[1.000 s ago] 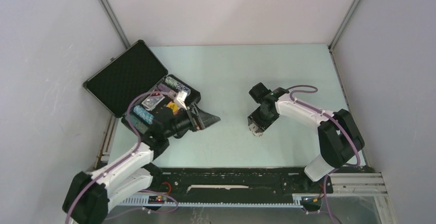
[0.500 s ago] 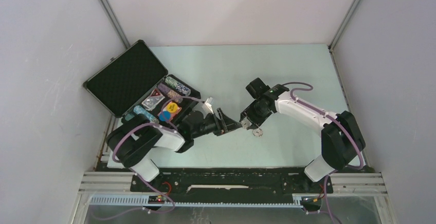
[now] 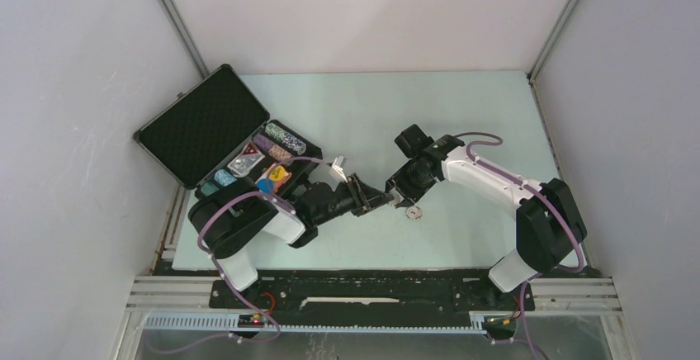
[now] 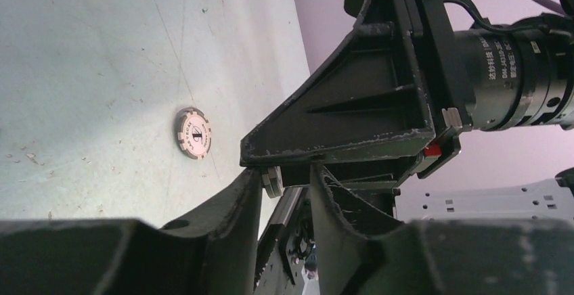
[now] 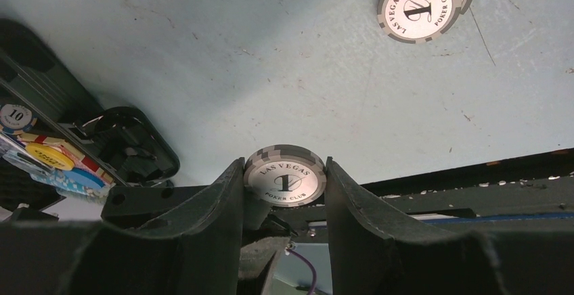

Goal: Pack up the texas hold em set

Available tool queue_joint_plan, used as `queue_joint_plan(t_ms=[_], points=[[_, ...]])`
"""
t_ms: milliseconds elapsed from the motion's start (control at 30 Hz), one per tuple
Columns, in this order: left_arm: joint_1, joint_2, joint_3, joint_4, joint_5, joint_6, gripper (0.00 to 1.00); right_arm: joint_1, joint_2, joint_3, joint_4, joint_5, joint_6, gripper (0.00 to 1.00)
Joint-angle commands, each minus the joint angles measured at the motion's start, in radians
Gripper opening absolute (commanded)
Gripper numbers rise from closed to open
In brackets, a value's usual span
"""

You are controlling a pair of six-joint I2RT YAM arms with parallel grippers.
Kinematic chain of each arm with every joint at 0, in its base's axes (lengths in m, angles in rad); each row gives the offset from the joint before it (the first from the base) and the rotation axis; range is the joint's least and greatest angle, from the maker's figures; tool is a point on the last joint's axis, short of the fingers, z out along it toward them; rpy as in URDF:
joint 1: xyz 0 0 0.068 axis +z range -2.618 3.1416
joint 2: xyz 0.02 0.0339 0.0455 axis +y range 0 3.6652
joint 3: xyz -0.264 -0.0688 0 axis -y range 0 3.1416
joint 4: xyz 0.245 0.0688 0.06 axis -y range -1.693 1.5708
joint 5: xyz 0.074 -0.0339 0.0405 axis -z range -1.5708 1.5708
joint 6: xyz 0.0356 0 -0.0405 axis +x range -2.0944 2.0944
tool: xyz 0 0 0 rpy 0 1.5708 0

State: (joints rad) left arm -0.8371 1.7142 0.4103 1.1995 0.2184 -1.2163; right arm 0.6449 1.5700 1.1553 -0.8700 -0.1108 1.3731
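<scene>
Swung out from over the open briefcase (image 3: 202, 125), my left gripper (image 4: 288, 176) now sits right of it with its jaws apart. It meets my right gripper (image 5: 284, 168), which pinches a grey chip (image 5: 285, 180). A second chip (image 5: 421, 4) lies on the table (image 3: 462, 112), farther right of the briefcase.

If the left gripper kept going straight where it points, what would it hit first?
Probably the right gripper, directly ahead and very close, its jaws shut on a poker chip; which of the two it touches first is unclear.
</scene>
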Motion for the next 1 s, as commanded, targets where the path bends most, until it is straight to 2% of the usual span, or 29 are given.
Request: queue_joint_plan(t_ms=[0,233,433,500,600,700,800,967], points=[[-0.009,-0.014,0.016,0.054,-0.064,0.003,0.35,0.010,-0.007,0.036,-0.016,0.007,0.031,0.00],[-0.010,-0.016,0.028,0.024,-0.064,0.023,0.22,0.009,-0.014,0.036,-0.010,0.002,0.047,0.00],[-0.010,-0.052,0.062,-0.082,-0.059,0.095,0.00,0.010,-0.020,0.036,0.023,-0.004,0.021,0.02],[-0.012,-0.093,0.071,-0.169,-0.068,0.152,0.00,0.008,-0.023,0.036,0.035,0.005,-0.016,0.14],[-0.019,-0.177,0.084,-0.314,-0.097,0.246,0.00,0.007,-0.035,0.035,0.053,0.027,-0.068,0.44],[-0.024,-0.256,0.087,-0.402,-0.119,0.315,0.00,0.009,-0.062,0.036,0.095,0.022,-0.132,0.68],[-0.033,-0.360,0.083,-0.503,-0.143,0.378,0.00,0.018,-0.124,0.029,0.149,-0.001,-0.191,0.79],[-0.045,-0.566,0.119,-0.817,-0.173,0.526,0.00,0.019,-0.265,-0.003,0.244,0.013,-0.305,0.99]])
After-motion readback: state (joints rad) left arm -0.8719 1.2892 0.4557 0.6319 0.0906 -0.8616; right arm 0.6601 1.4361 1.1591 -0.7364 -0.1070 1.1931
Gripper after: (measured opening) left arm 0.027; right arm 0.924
